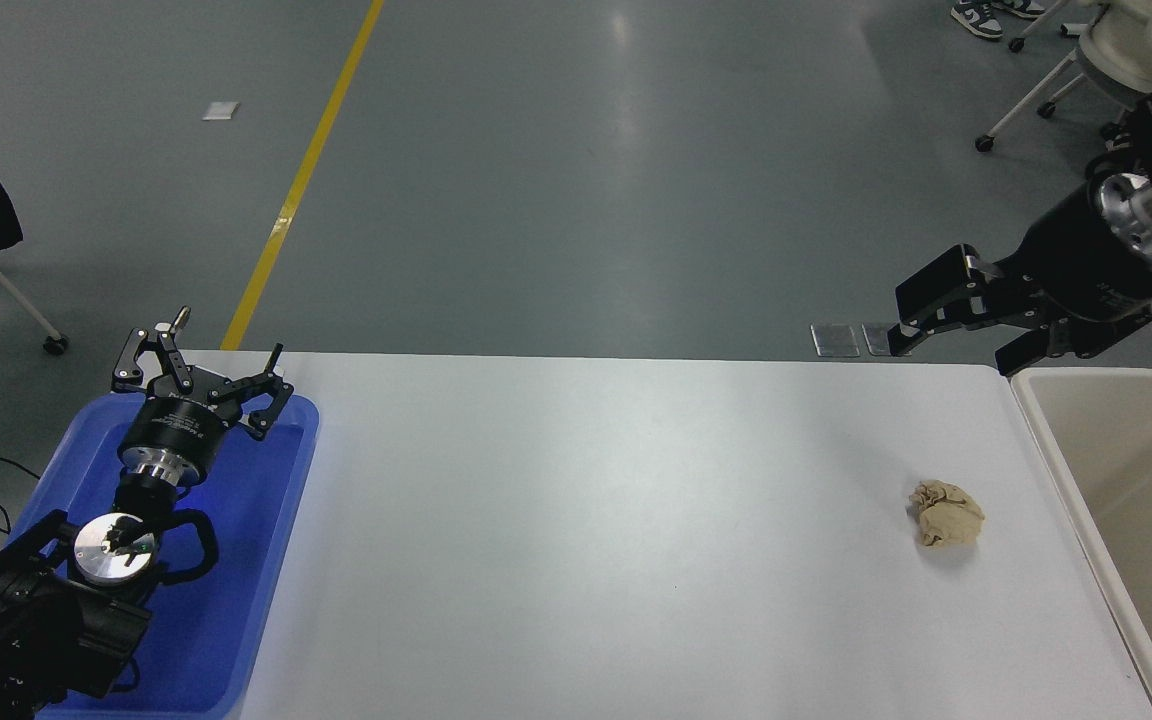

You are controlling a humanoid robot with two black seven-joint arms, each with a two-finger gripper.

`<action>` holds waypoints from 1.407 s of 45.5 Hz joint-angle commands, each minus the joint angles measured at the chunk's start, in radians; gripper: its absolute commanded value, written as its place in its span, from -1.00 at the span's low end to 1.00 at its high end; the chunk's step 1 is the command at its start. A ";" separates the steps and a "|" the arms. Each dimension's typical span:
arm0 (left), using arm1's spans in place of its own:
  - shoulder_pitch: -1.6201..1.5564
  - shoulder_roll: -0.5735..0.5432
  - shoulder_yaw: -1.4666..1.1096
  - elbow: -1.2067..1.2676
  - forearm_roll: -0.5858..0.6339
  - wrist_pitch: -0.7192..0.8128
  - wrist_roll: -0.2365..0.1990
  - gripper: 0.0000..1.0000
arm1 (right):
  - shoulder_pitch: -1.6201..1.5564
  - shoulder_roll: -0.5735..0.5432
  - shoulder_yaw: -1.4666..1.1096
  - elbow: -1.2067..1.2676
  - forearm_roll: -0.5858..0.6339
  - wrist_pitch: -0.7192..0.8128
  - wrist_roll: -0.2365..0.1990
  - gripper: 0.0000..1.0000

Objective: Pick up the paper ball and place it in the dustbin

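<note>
The tan paper ball (946,513) lies on the white table (596,540) near its right side. The cream dustbin (1041,430) stands just past the table's right edge, its inside bare where I can see it. My right gripper (936,305) hangs open and empty in the air over the table's far right corner, well behind and above the ball. My left gripper (198,360) is parked, open and empty, over the blue tray at the lower left.
A shallow blue tray (266,560) sits at the table's left end under the left arm. Wheeled chairs stand on the floor at the far right (1066,70) and far left. A person's shoes (976,15) show at the top right.
</note>
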 commanded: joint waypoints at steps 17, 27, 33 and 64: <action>-0.001 0.000 0.001 0.000 -0.001 0.000 0.000 1.00 | -0.004 0.001 0.006 0.000 0.000 0.000 0.000 1.00; -0.001 0.000 0.001 -0.001 -0.001 0.000 0.000 1.00 | -0.011 0.008 0.012 0.000 0.000 0.000 0.000 1.00; -0.001 0.000 0.001 0.000 -0.001 0.000 0.000 1.00 | -0.013 0.010 0.012 0.000 0.000 0.000 0.000 1.00; -0.001 0.000 0.001 0.000 -0.001 0.000 0.000 1.00 | -0.037 0.011 0.011 -0.012 -0.002 0.000 0.000 1.00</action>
